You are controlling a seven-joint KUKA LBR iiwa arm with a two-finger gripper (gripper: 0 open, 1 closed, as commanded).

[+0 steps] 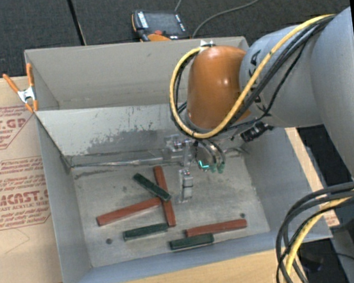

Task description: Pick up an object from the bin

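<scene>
My gripper (199, 175) hangs low over the middle of the bin, under the arm's orange cover. Its fingers stand apart with nothing between them; the left fingertip (186, 189) is just above the floor. Right beside that fingertip, to its left, a red-brown stick (165, 200) lies lengthwise. A short dark green stick (151, 186) lies slantwise across its upper part. A longer red-brown stick (129, 211) stretches out to the left from them.
Nearer the front wall lie a dark green stick (145, 231), another red-brown stick (215, 228) and a dark green stick (191, 240). The arm and its cables cover the bin's right rear part.
</scene>
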